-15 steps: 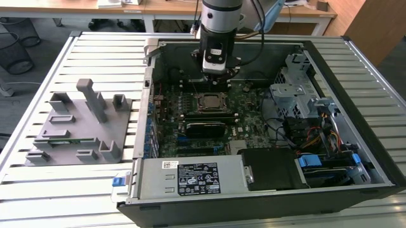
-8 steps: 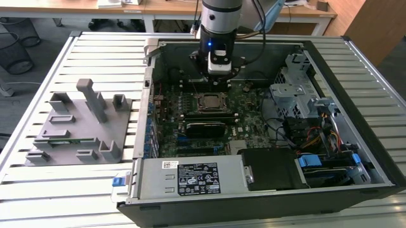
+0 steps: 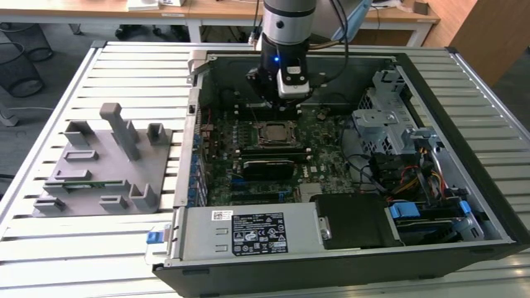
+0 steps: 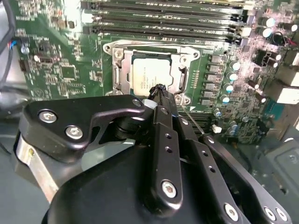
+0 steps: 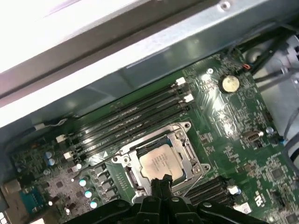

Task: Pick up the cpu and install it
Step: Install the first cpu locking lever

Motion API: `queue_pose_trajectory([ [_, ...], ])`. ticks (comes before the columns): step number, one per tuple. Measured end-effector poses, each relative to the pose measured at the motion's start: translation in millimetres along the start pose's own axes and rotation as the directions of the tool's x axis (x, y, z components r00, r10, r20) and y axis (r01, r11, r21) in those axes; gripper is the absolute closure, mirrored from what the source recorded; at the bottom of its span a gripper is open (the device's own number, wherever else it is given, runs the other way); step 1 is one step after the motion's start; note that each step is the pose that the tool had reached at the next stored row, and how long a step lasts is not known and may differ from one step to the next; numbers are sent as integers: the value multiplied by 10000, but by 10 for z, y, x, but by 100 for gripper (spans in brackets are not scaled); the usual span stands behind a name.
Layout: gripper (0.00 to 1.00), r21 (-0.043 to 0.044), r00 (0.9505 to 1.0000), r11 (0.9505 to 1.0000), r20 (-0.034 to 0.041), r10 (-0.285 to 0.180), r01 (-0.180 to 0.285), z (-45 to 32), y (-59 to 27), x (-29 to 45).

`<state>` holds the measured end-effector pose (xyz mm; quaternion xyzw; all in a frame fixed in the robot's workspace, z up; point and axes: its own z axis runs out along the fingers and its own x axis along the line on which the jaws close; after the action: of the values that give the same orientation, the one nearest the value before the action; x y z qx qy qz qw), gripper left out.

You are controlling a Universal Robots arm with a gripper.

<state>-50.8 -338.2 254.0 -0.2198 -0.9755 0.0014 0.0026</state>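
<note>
Lying open on its side on the slatted surface (image 3: pixel 49 248) in the exterior view: a black computer case (image 3: pixel 348 267), holding a green motherboard (image 3: pixel 319 161), a grey power supply (image 3: pixel 240 233) along its near edge and a metal drive cage (image 3: pixel 385 124) with bundled cables towards the exterior view's right. Seated in the socket (image 3: pixel 274 135) near the middle of the board, the cpu (image 3: pixel 273 133). Poised just beyond the socket, deep inside the case, the arm's gripper (image 3: pixel 282 102). Left of the case in that view, a grey parts holder (image 3: pixel 103 167) with upright posts.

Seen in the second wrist view: the cpu (image 4: pixel 150 78), silver top up, flat within the metal frame of the socket (image 4: pixel 122 74), empty memory slots (image 4: pixel 163 18) beyond it. Black fingers (image 4: pixel 161 93) pressed together, gripping nothing, tips over the cpu's near edge.

Seen in the first wrist view: the same cpu (image 5: pixel 159 163) inside the socket (image 5: pixel 187 149), memory slots (image 5: pixel 131 116) beside it, the case wall (image 5: pixel 140 51) behind, fingers (image 5: pixel 161 184) closed at the chip's edge.
</note>
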Motion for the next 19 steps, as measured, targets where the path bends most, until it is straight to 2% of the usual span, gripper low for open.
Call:
queue_pose_trajectory([
  [2,89,-38,9996,9995,-17,-299,299,1,1,0],
  [5,89,-39,9965,9965,-17,-838,838,4,0,0],
  [9,89,-35,9876,9876,-15,-1568,1568,10,0,0],
  [14,89,-30,9695,9695,-13,-2449,2449,21,0,-1],
  [19,89,-33,9434,9434,-12,-3317,3317,31,0,0],
])
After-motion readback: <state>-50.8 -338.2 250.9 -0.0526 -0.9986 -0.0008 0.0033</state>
